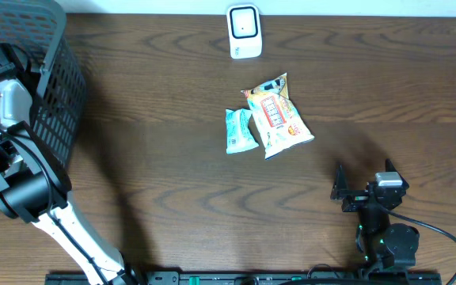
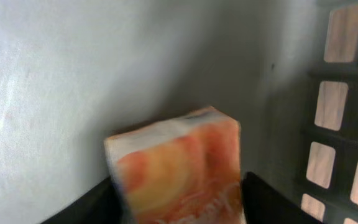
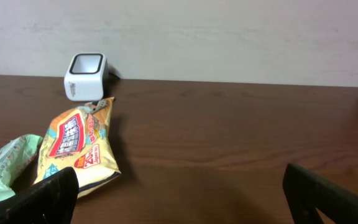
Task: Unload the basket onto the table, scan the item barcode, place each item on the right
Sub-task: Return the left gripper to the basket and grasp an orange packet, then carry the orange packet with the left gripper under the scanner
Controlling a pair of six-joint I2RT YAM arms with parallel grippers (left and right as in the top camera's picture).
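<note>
- Orange box (image 2: 178,165) between jaws of left gripper (image 2: 185,202), in basket (image 1: 58,95); clamped or not, I cannot tell.
- I'd centre it before lifting.
- Right gripper (image 3: 185,196) gapes, empty.

The wooden worktop (image 1: 172,174) carries a basket (image 1: 58,87), a white scanner (image 1: 244,32), and a yellow bag (image 1: 279,119) touching, perhaps overlapping, a green packet (image 1: 239,131).
</note>
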